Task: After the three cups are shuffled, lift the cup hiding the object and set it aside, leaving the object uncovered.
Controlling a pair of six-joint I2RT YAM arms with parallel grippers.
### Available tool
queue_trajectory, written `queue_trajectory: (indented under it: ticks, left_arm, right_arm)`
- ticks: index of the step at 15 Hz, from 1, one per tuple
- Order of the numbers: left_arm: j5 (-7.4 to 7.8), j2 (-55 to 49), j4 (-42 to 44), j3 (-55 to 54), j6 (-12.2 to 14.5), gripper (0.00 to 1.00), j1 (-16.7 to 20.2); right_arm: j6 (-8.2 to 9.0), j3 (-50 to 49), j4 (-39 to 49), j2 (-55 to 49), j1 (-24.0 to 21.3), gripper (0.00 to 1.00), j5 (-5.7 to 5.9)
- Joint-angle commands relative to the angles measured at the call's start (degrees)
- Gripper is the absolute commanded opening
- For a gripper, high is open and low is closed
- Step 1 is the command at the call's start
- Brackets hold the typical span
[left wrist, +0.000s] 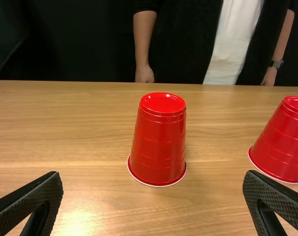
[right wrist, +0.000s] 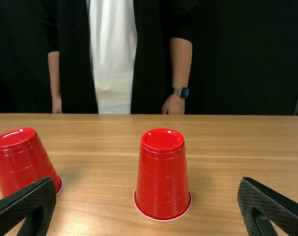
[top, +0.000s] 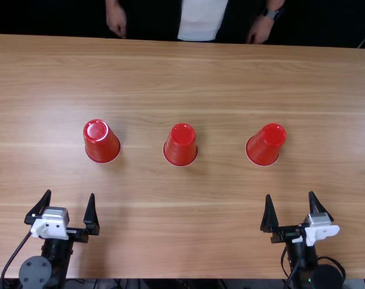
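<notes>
Three inverted red cups (top: pixel 181 144) stand abreast, seemingly evenly spaced.

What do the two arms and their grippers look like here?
Both arms are black. The left gripper and right gripper each have two flat, tapering black jaws with a white block behind. Wrist views show a diamond-textured jaw surface. A black cable loops beside the left arm's base.

Three red plastic cups, all upside down, mouths flat on table (top: pixel 182 78), thin white rim edge showing at bottom. One row across table's middle, evenly spaced, well apart, none touching. Glossy base up on left cup (top: pixel 101 141); middle cup (top: pixel 181 144) and right cup (top: pixel 266 144) same pose, none tipped.
</notes>
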Motion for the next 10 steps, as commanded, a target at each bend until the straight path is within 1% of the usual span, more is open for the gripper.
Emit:
queue_trajectory:
  ticks: [1,2,3,4,5,6,9,10]
  left_arm:
    - [0.77,-0.7,-0.6,-1.0,0.4,1.00,-0.4]
    - [0.03,-0.7,-0.6,-1.0,0.4,1.00,-0.4]
    - [0.45,-0.7,0.1,-1.0,0.4,1.00,-0.3]
    - [0.03,-0.7,0.2,-1.0,0.4,1.00,-0.4]
    - [0.66,-0.7,0.0,-1.0,0.4,1.00,-0.4]
    - [0.03,-0.7,0.0,-1.0,0.4,1.00,-0.4]
    - [-0.60,-0.7,0.1,-1.0,0.4,1.00,-0.4]
    - [-0.60,-0.7,0.0,-1.0,0.4,1.00,-0.3]
  right_arm:
    - [-0.30,-0.9,0.3,-0.6,-0.6,1.00,-0.93]
    - [-0.62,-0.9,0.6,-0.6,-0.6,1.00,-0.82]
    - [-0.51,-0.5,1.3,-0.6,-0.8,1.00,-0.61]
    - [-0.41,-0.1,1.8,-0.6,-0.8,1.00,-0.51]
    - [-0.30,0.0,2.1,-0.6,-0.8,1.00,-0.51]
    - [-0.30,0.0,2.1,-0.6,-0.8,1.00,-0.40]
    - [0.01,0.0,2.2,-0.6,-0.8,1.00,-0.30]
    - [0.01,0.8,2.2,-0.6,-0.8,1.00,-0.30]
